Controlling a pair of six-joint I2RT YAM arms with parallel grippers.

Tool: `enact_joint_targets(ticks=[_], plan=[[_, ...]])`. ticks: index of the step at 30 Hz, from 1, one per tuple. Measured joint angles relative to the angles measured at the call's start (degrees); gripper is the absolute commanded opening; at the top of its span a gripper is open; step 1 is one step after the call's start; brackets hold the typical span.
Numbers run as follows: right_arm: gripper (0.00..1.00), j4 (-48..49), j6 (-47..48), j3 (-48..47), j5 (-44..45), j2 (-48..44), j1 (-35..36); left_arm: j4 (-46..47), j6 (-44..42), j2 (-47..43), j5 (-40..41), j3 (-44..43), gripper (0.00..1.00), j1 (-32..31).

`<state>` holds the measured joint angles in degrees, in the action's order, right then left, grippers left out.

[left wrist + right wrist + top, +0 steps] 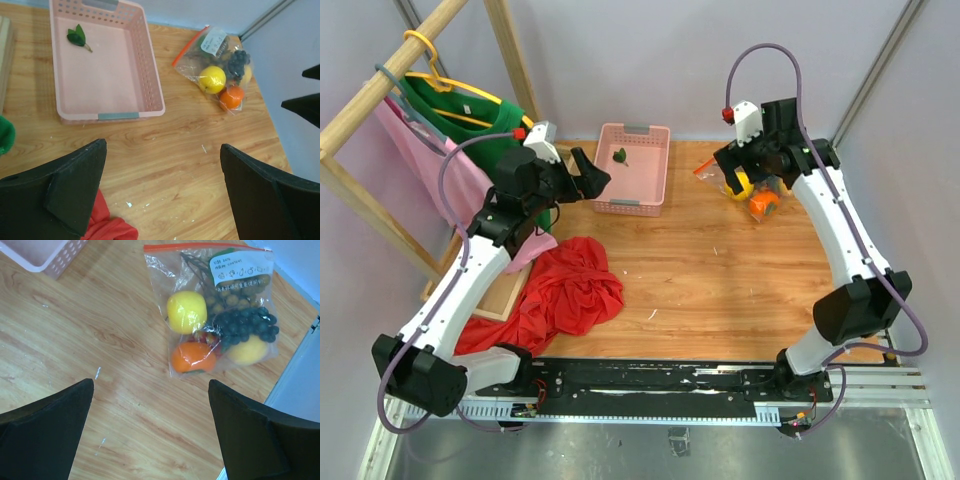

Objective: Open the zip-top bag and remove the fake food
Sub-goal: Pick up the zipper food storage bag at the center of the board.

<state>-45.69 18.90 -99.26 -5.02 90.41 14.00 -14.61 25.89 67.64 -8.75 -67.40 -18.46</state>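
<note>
Right wrist view shows the zip-top bag (212,315) lying flat on the wooden table (100,350): thin clear plastic, wrinkled, with a white label. Its orange-red zip strip (205,246) runs straight along the far edge; the bag is almost as wide as long. Inside is the fake food (220,330), smooth and glossy: a round lemon (186,311), an orange (193,357), a dark purple bunch (247,325) of small balls, a tan bunch (235,297), a pale yellow fruit (248,351). From above, the bag sits at the far right of the table, its mouth turned toward the pink basket (632,206) of perforated plastic, near but apart. Right gripper (150,435) hangs over the table near the bag, jaws wide apart, holding nothing. Left gripper (162,192) is also spread wide and empty, near the basket.
</note>
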Motion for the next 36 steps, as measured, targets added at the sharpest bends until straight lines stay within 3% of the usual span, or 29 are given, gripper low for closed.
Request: enact_joint_targets(ticks=[6,12,16,21,26,36], plan=[[0.98,0.6,-0.9,-4.0,-3.9,4.2,0.0,1.5,-4.5,0.0,1.9,0.7,0.99,-5.4],[0.98,13.6,1.6,9.2,-8.2,0.2,-0.2,3.7,-7.9,1.3,3.3,0.9,0.99,-9.7],[0.99,16.2,4.7,13.2,-10.4,1.2,-0.8,9.1,-9.7,1.5,3.2,3.4,0.99,-10.4],[0.99,13.6,11.5,4.1,-10.3,10.1,-2.8,13.7,-10.4,5.0,1.7,4.1,0.99,-10.6],[0.98,7.0,18.2,-14.6,-4.8,25.8,-2.9,15.0,-10.4,10.2,-0.2,3.0,0.99,-10.7],[0.99,4.6,23.3,-23.0,5.2,41.5,0.3,16.3,-9.3,11.3,0.4,3.0,0.99,-10.8]])
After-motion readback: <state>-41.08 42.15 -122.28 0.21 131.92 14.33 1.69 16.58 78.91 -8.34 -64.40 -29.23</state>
